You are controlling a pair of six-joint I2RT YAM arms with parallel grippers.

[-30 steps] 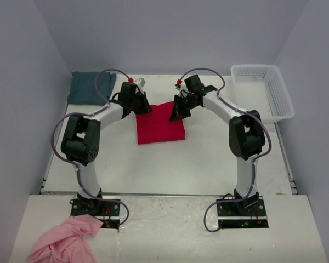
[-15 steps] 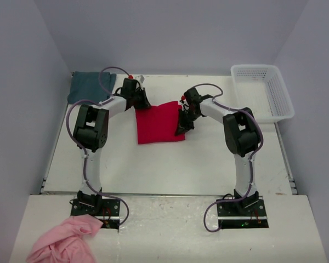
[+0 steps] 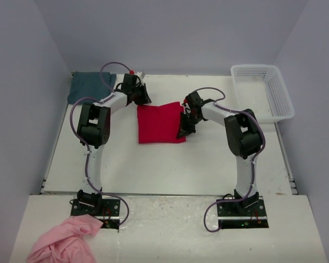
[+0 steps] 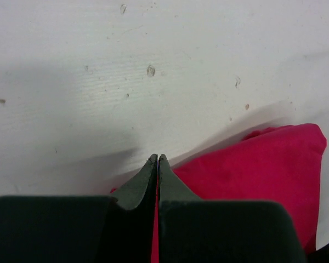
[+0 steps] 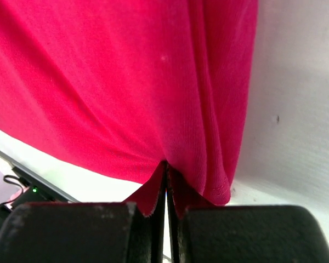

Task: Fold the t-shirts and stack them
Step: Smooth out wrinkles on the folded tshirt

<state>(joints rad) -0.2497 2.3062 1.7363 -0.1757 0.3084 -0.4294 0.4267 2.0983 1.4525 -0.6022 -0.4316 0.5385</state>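
Observation:
The red t-shirt [image 3: 160,125] lies folded into a rough square in the middle of the table. My left gripper [image 3: 142,101] is at its far left corner, shut, and in the left wrist view a thin line of red cloth [image 4: 252,170] shows between the closed fingers of that gripper [image 4: 157,158]. My right gripper [image 3: 182,130] is at the shirt's right edge. In the right wrist view this gripper [image 5: 165,164] is shut and empty, its tips pressing on the red fabric [image 5: 115,82], which lies in folds. The teal t-shirt [image 3: 85,87] lies folded at the far left corner, apart from both grippers.
A white plastic basket [image 3: 263,90] stands at the back right of the table [image 3: 153,164]. A crumpled pink cloth [image 3: 66,241] lies on the near shelf beside the left arm's base. Grey walls close in both sides and the back.
My right gripper has come down and toward the near side along the shirt's right edge, with nothing in it. The left arm has stretched out lower toward the shirt's far left corner.

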